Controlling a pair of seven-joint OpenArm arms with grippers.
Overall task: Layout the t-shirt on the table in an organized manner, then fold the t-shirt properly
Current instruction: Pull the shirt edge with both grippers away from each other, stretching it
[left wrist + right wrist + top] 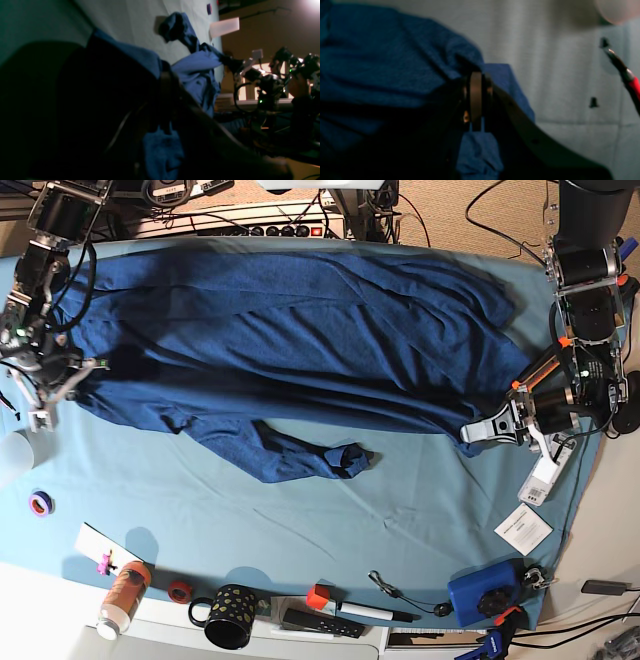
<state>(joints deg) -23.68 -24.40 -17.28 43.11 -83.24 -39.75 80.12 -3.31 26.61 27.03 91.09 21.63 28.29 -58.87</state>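
The dark navy t-shirt [300, 330] lies stretched across the far half of the teal-covered table [300, 520], with one sleeve [300, 455] trailing toward the front. On the right of the base view my left gripper [478, 430] is shut on the t-shirt's edge. The left wrist view shows its fingers [165, 100] pinching blue fabric [162, 150]. My right gripper [72, 375] holds the opposite end at the left of the base view. In the right wrist view its fingers [476, 100] are clamped on a fold of the t-shirt [382, 62].
Along the front edge stand a bottle [122, 598], a black mug [230, 615], tape rolls [40, 503], a marker [365, 612] and a blue box [485, 595]. A paper card [523, 528] lies at the front right. A power strip [240, 225] runs behind the table.
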